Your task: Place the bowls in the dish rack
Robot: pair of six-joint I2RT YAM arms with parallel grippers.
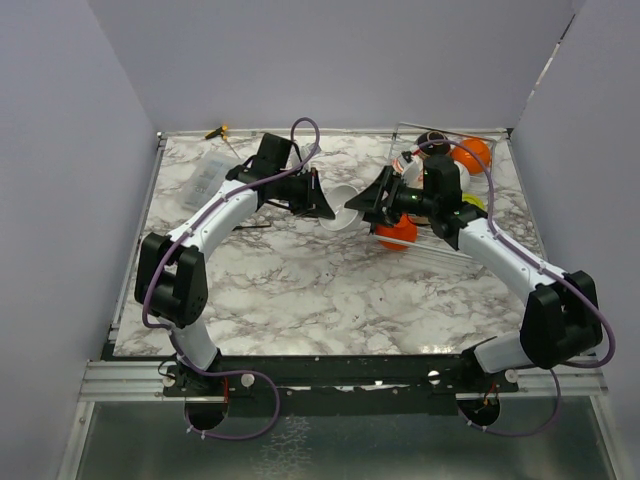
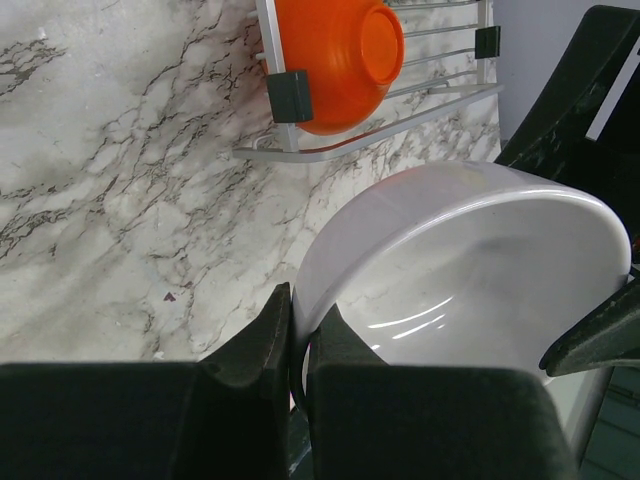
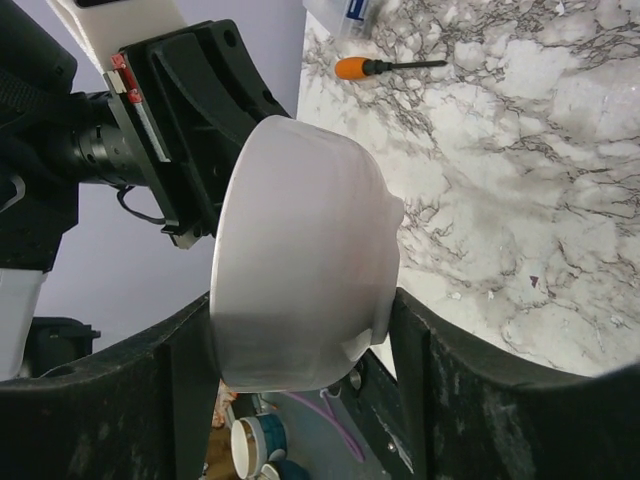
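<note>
White bowl [image 1: 340,216] is held in the air over the middle of the table [image 1: 290,290], toward the far edge. It is tipped on its side, hollow facing the left arm.

Left tool [image 2: 300,325] is closed, pinching the rim. Right tool [image 3: 305,345] straddles the bowl from rim to foot; both fingers seem to press on it, though contact is hard to confirm.

Dish rack [image 1: 432,247] lies just right of the bowl, toward the far right corner, with an orange bowl [image 2: 340,60] already in it. The right arm is nearer, so the load falls to it.

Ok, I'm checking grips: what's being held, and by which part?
The white bowl, by both: the left gripper pinches its rim wall, and the right gripper clamps it across mouth and base.
</note>
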